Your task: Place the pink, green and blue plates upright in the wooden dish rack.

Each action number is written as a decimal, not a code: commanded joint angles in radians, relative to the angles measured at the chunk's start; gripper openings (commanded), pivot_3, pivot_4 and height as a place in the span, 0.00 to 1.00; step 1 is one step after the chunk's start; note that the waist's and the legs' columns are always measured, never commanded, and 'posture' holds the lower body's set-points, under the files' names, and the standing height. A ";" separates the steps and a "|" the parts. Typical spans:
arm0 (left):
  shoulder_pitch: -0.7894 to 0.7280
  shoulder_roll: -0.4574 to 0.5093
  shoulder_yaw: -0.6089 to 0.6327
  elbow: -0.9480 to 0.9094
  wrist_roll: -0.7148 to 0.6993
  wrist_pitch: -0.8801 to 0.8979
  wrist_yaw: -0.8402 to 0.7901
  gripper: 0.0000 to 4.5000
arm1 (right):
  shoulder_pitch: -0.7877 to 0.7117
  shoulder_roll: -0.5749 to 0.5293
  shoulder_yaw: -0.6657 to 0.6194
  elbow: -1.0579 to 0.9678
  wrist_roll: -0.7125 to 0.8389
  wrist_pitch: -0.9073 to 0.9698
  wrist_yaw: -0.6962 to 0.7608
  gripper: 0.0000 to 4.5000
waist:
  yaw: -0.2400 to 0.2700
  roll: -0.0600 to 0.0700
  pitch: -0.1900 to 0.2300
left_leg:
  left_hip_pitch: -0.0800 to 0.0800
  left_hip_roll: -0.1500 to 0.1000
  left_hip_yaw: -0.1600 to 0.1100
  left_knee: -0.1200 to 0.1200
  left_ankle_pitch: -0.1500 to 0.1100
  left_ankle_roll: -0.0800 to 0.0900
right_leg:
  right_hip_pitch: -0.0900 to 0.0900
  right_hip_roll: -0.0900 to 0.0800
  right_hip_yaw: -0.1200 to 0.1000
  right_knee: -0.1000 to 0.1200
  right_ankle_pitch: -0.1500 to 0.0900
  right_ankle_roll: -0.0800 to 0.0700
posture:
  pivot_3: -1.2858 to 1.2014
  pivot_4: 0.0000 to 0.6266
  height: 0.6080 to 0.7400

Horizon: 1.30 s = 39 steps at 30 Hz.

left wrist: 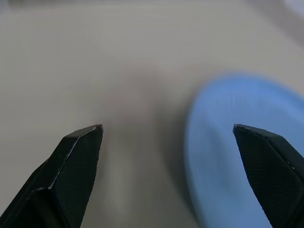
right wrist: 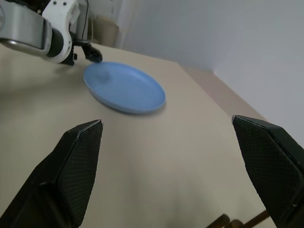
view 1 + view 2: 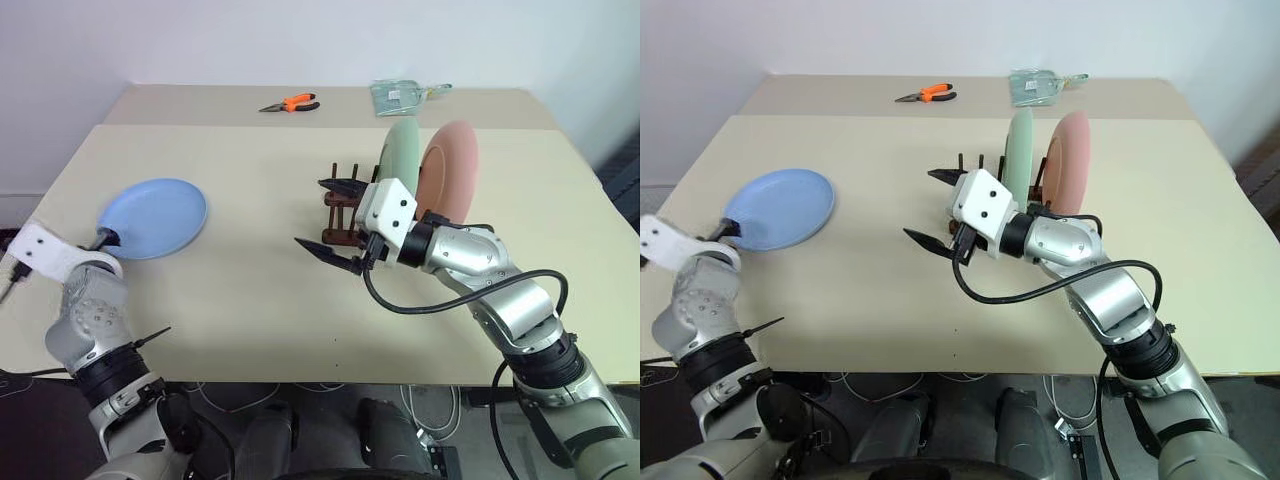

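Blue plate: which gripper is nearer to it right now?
Left. The left gripper sits open right at the rim of the blue plate, which lies flat on the table. The right gripper hangs open by the wooden dish rack, well away from the plate.

Pale green plate [image 3: 400, 158] and salmon pink plate [image 3: 450, 172] stand upright in a dark wooden rack [image 3: 340, 210]; light blue plate [image 3: 153, 217] lies flat, well apart.

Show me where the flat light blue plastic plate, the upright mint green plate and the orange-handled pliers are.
Light blue plastic plate [image 3: 153, 217], left eye view, centre of its face.
Mint green plate [image 3: 400, 155], left eye view, upper face.
Orange-handled pliers [image 3: 297, 101], left eye view, orange handle.
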 commanded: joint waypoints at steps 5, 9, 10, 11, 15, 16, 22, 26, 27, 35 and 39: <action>-0.083 0.043 0.054 0.091 -0.185 0.038 -0.029 0.24 | 0.035 0.028 -0.036 -0.029 -0.070 -0.023 0.002 1.00 | 0.001 -0.001 0.000 | 0.000 0.000 0.000 -0.001 0.000 -0.001 | 0.000 0.000 0.000 0.001 0.000 0.000 | 0.52 0.24 1.00; -0.100 0.074 -0.039 0.096 -0.179 0.005 -0.122 0.01 | 0.046 0.032 -0.054 -0.048 -0.056 0.017 0.017 1.00 | 0.000 -0.002 0.001 | 0.000 0.000 0.000 -0.001 0.000 -0.001 | 0.000 0.001 0.000 0.001 0.000 0.000 | 0.52 0.24 1.00; -0.103 0.079 -0.082 0.071 -0.169 -0.010 -0.161 0.01 | 0.043 0.032 -0.054 -0.050 -0.063 0.018 0.018 1.00 | 0.001 -0.002 0.001 | 0.000 0.000 0.000 -0.001 0.000 -0.001 | 0.000 0.001 0.000 0.001 0.000 0.000 | 0.52 0.24 1.00; -0.107 0.083 -0.122 0.043 -0.163 -0.028 -0.199 0.01 | 0.039 0.033 -0.054 -0.051 -0.076 0.011 0.017 1.00 | 0.002 -0.002 0.001 | 0.000 0.000 0.000 -0.001 0.000 -0.001 | 0.000 0.000 0.000 0.000 0.000 -0.001 | 0.52 0.24 1.00; -0.160 0.080 -0.262 -0.088 -0.180 -0.055 -0.303 0.01 | -0.021 0.032 -0.008 -0.015 -0.207 -0.084 0.011 1.00 | 0.001 -0.004 0.002 | -0.001 0.000 0.000 -0.001 0.001 -0.001 | 0.000 0.000 0.000 0.000 0.000 -0.001 | 0.52 0.24 1.00; -0.173 0.081 -0.291 -0.111 -0.181 -0.053 -0.318 0.01 | -0.039 0.034 0.005 0.000 -0.239 -0.111 0.014 1.00 | 0.000 -0.004 0.002 | -0.001 0.000 0.000 -0.001 0.001 -0.001 | 0.000 0.001 0.000 0.000 0.000 -0.001 | 0.52 0.24 1.00; -0.247 0.089 -0.459 -0.269 -0.219 0.056 -0.359 0.01 | -0.231 0.067 0.096 0.263 -0.538 -0.337 -0.081 1.00 | -0.023 -0.004 0.002 | 0.000 0.000 0.001 -0.002 0.001 -0.002 | 0.000 0.001 0.000 0.000 0.000 -0.001 | 0.52 0.24 1.00; -0.255 0.101 -0.483 -0.334 -0.291 0.123 -0.370 0.00 | -0.299 0.076 0.121 0.434 -0.662 -0.458 -0.134 0.94 | -0.030 -0.004 0.002 | 0.001 0.001 0.001 -0.003 0.001 -0.003 | -0.002 0.001 0.001 0.000 0.001 -0.001 | 0.52 0.24 1.00; -0.252 0.106 -0.485 -0.347 -0.302 0.133 -0.375 0.00 | -0.305 0.075 0.122 0.458 -0.681 -0.479 -0.137 0.88 | -0.030 -0.005 0.003 | 0.000 0.001 0.001 -0.003 0.001 -0.003 | -0.002 0.002 0.001 0.000 0.001 -0.001 | 0.52 0.24 1.00; -0.234 0.086 -0.380 -0.334 -0.401 0.120 -0.327 0.35 | -0.285 0.091 0.082 0.460 -0.725 -0.536 -0.146 0.01 | -0.025 -0.005 0.003 | 0.000 0.001 0.001 -0.003 0.002 -0.003 | -0.002 0.002 0.002 0.000 0.001 -0.001 | 0.52 0.24 1.00; -0.301 0.063 -0.222 -0.223 -0.407 -0.069 -0.223 0.80 | -0.245 0.165 0.025 0.360 -0.595 -0.514 -0.119 0.00 | -0.026 -0.005 0.004 | 0.000 0.001 0.000 -0.003 0.002 -0.003 | -0.002 0.002 0.002 0.000 0.001 -0.002 | 0.52 0.24 1.00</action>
